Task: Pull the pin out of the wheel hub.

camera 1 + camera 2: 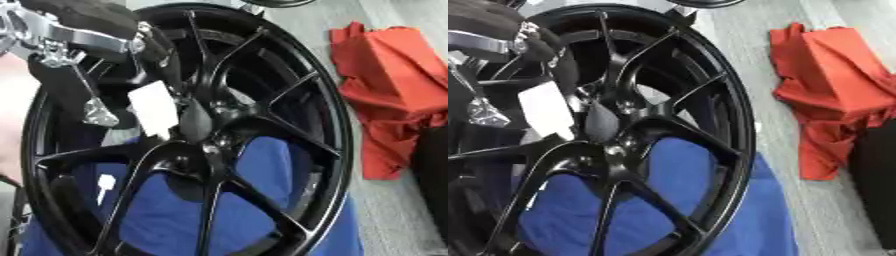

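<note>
Wheel hub (203,131) sits at the centre of a black spoked wheel (324,100) resting on a blue cloth (254,175), a red cloth (385,90) lying beyond the wheel's right rim. A small white pin-like piece can be made out through the lower-left spokes. The left hand (96,30) reaches over the upper-left spokes; whether its fingers hold anything cannot be told. The approach step seems in hand; next it must reach the pin and close on it.

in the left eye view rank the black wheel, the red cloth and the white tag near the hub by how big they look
1. Black wheel, filling most of the view, though it also sits nearest the camera.
2. Red cloth, lying on the grey surface at the right.
3. White tag, a small card beside the hub.
</note>
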Action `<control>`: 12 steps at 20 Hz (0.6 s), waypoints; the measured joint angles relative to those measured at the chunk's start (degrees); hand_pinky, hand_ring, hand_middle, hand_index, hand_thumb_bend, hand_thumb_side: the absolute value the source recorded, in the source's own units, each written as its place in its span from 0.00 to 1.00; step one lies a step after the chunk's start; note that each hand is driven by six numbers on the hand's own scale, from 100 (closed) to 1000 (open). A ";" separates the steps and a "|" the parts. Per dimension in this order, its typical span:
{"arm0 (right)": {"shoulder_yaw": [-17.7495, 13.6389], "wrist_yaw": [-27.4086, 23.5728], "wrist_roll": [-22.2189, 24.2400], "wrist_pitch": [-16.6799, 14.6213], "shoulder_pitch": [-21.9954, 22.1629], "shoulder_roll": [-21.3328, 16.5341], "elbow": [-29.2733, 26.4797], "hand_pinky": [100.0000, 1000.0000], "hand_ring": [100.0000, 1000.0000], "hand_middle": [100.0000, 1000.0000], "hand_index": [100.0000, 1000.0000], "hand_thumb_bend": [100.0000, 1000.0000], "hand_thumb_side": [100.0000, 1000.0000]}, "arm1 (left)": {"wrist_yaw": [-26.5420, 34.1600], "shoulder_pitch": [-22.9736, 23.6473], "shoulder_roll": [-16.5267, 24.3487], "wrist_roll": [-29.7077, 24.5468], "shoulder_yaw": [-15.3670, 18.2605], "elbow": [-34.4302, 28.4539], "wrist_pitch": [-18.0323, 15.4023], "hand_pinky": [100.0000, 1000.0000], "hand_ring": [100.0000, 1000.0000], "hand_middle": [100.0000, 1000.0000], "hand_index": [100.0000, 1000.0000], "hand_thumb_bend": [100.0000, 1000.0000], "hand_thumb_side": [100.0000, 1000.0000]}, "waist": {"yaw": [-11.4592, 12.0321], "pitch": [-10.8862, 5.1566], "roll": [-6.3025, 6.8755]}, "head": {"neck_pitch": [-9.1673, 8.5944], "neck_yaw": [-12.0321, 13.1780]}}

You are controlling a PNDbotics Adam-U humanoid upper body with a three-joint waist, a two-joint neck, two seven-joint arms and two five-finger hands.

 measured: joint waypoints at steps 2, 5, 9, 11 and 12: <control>-0.07 -0.07 -0.18 0.05 0.00 0.01 0.02 0.57 0.37 0.62 0.66 0.00 0.20 | 0.14 -0.03 -0.24 0.00 -0.07 0.00 0.01 0.85 0.77 0.75 0.79 0.27 0.00 | 0.00 0.00 0.00 | -0.20 -0.04; -0.42 -0.08 -0.74 0.12 -0.04 0.01 0.08 0.57 0.37 0.62 0.66 0.00 0.20 | 0.31 -0.15 -0.39 0.03 -0.09 0.00 0.17 0.85 0.78 0.75 0.80 0.28 0.00 | 0.00 0.00 0.00 | -0.45 -0.05; -1.26 -0.26 -2.60 0.59 -0.53 0.10 0.09 0.57 0.37 0.62 0.66 0.00 0.20 | 0.33 -0.53 -0.39 0.04 -0.34 0.00 0.62 0.86 0.78 0.76 0.80 0.29 0.00 | 0.00 0.00 0.00 | -0.51 -0.05; -1.51 -0.34 -3.66 1.03 -0.54 0.16 0.05 0.57 0.37 0.62 0.66 0.00 0.20 | 0.35 -0.57 -0.40 0.06 -0.50 0.02 0.78 0.86 0.77 0.75 0.80 0.27 0.00 | -0.01 0.00 0.01 | -0.71 -0.05; -1.64 -0.37 -4.12 1.25 -0.54 0.18 0.00 0.56 0.37 0.62 0.66 0.00 0.20 | 0.46 -0.60 -0.40 0.07 -0.65 0.05 0.92 0.85 0.77 0.73 0.79 0.27 0.00 | -0.01 0.00 0.01 | -0.87 -0.05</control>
